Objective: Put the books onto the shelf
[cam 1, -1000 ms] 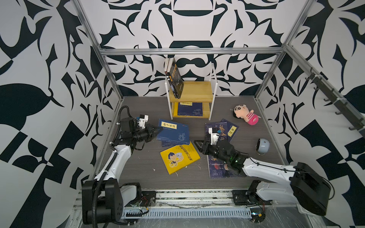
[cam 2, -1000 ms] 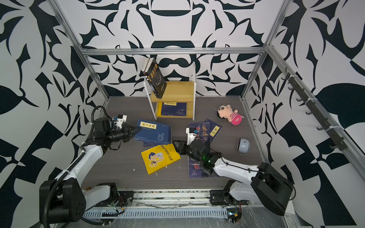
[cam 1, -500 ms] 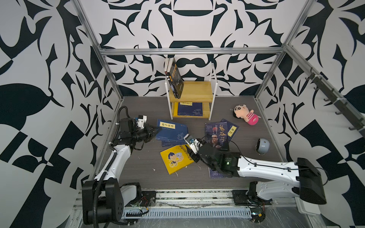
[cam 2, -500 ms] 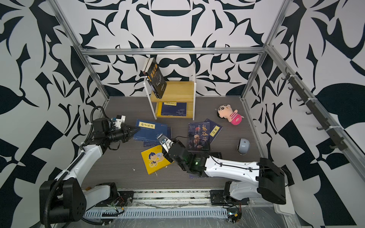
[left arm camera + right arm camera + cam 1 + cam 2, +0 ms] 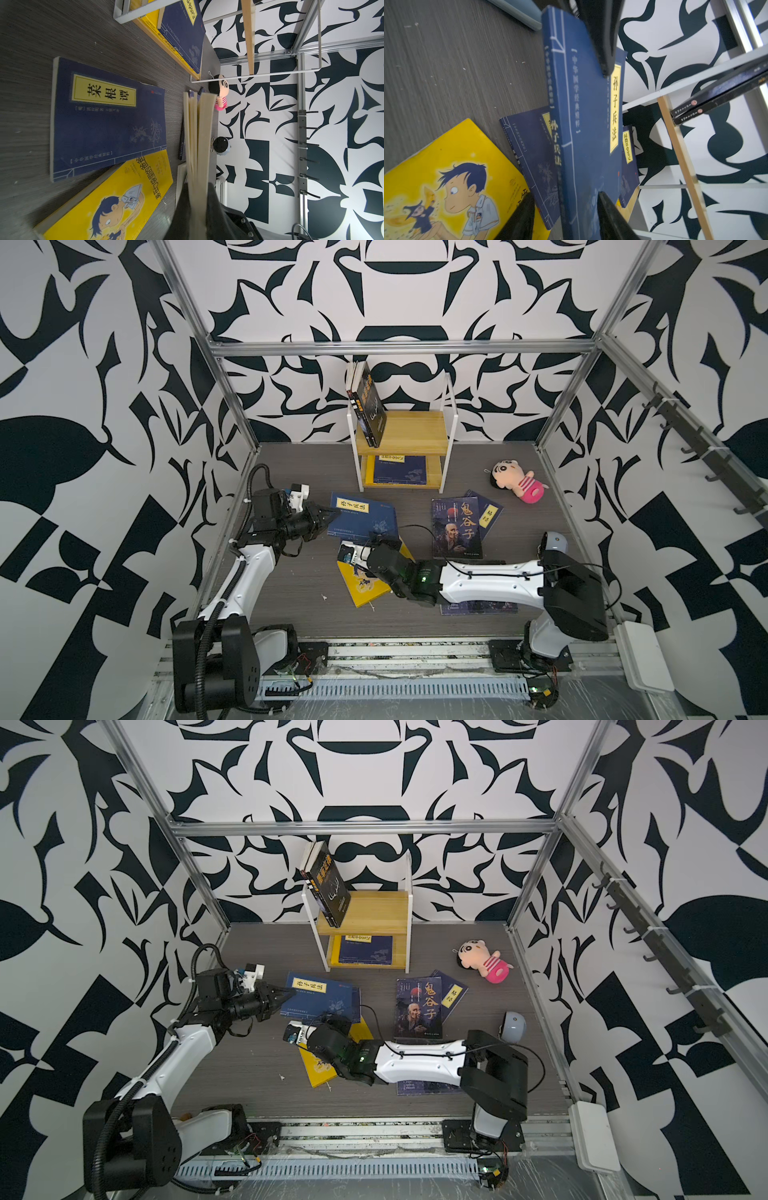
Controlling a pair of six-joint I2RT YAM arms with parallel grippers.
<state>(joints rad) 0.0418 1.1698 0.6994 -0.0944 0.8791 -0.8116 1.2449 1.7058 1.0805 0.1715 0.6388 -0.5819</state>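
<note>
Shelf [image 5: 415, 433]: two-tier; two black books [image 5: 370, 406] lean at its top board's left end, one navy volume [image 5: 399, 468] lies flat on its lower board.
Navy book [image 5: 365, 518]: in front of shelf, left of its centre, held up and tilted.
Left gripper [image 5: 330, 514]: clamped on that book's edge.
Right gripper [image 5: 564, 194]: jaws apart, straddling the book's opposite end, not closed on it.
</note>
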